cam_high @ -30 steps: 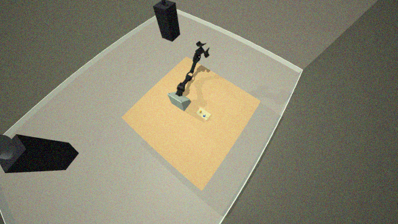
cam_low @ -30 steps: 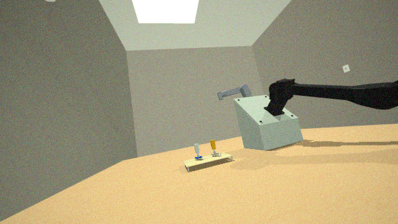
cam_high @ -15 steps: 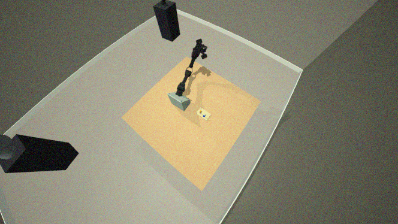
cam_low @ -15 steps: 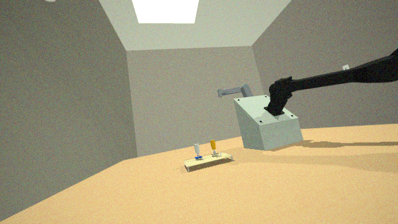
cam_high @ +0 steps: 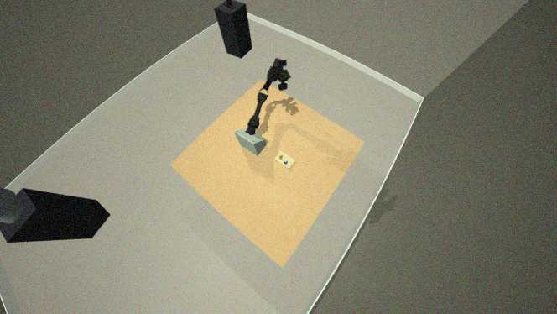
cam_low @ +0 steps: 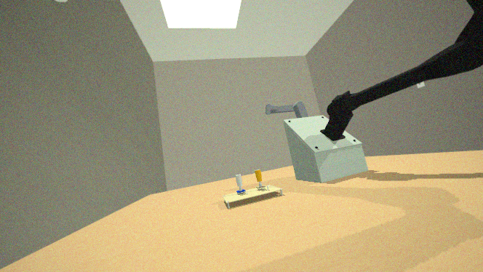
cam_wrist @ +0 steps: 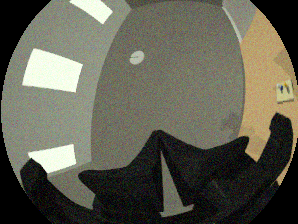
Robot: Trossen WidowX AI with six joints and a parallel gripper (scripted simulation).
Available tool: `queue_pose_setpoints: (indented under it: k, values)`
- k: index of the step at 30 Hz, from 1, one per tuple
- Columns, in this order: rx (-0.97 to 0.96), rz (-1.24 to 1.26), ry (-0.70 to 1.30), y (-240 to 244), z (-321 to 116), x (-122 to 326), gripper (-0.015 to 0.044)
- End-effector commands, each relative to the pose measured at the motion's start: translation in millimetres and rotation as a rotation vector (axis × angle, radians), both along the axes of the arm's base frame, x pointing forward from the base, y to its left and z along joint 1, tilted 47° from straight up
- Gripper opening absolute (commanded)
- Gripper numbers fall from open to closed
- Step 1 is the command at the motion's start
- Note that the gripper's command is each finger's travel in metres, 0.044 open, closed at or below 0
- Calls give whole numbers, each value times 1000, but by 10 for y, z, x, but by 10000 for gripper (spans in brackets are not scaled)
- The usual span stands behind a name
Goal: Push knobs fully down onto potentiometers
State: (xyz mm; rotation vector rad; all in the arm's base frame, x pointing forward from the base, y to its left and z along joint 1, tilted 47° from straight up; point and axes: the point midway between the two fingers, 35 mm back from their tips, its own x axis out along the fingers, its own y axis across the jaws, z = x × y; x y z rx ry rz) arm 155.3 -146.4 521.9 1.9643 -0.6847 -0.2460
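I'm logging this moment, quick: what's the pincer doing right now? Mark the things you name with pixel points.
Pincer (cam_high: 288,77) (cam_wrist: 157,133): closed, nothing between its fingertips, held well away from the circuit board (cam_high: 290,163) (cam_low: 251,195) (cam_wrist: 284,98).

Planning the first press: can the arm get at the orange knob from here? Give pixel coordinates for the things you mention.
Probably yes: nothing stands over the orange knob (cam_low: 258,176), and the gripper (cam_high: 283,86) (cam_wrist: 157,133) is shut on nothing, though the arm must swing back over the table.

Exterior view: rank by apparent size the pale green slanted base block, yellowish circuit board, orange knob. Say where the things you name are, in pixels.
1. Pale green slanted base block (cam_high: 250,143) (cam_low: 340,164)
2. Yellowish rectangular circuit board (cam_high: 289,164) (cam_low: 254,194) (cam_wrist: 284,97)
3. Orange cylindrical knob (cam_low: 258,176)
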Motion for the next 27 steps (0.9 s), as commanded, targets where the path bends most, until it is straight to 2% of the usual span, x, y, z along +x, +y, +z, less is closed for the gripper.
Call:
queue_pose_setpoints:
  k: [1,9,27]
  values:
    - [-18,32,129,-225,-254,226,0]
    - [24,111,256,-432,-679,595,0]
    - [-152,434,673,-532,-1806,1380,0]
